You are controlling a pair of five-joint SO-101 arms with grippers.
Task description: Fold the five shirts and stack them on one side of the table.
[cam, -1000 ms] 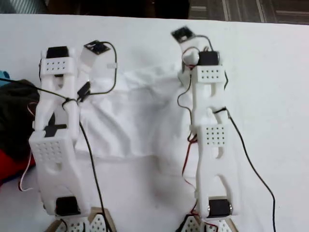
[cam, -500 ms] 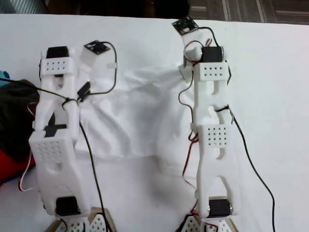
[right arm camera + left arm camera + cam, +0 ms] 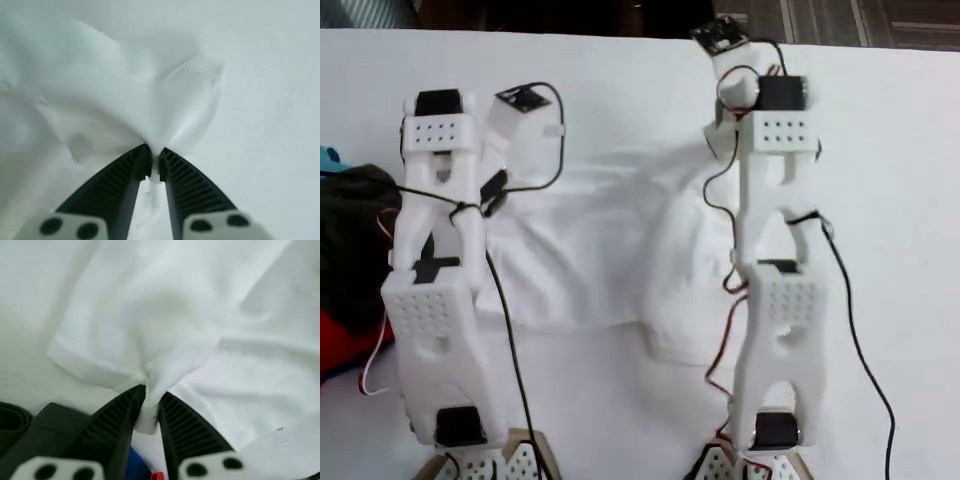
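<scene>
A white shirt (image 3: 590,250) lies crumpled on the white table (image 3: 890,150) between the two arms. In the left wrist view my left gripper (image 3: 148,407) is shut on a bunched fold of the shirt (image 3: 190,315), cloth squeezed between its black fingers (image 3: 120,415). In the right wrist view my right gripper (image 3: 154,167) is shut on a pinched edge of the shirt (image 3: 125,100), which rises into a peak at the fingers (image 3: 185,185). In the high view the left arm (image 3: 435,250) holds the shirt's far left part and the right arm (image 3: 775,260) its far right part.
A heap of dark cloth (image 3: 345,240) with a red piece (image 3: 340,345) below it lies at the table's left edge, close to the left arm. Bare table (image 3: 280,75) extends to the right of the right arm. The table's far edge (image 3: 620,33) runs just beyond both wrists.
The right arm has swung to the right and farther from its base, dragging its part of the shirt along and stretching the cloth. The left arm has kept still.
</scene>
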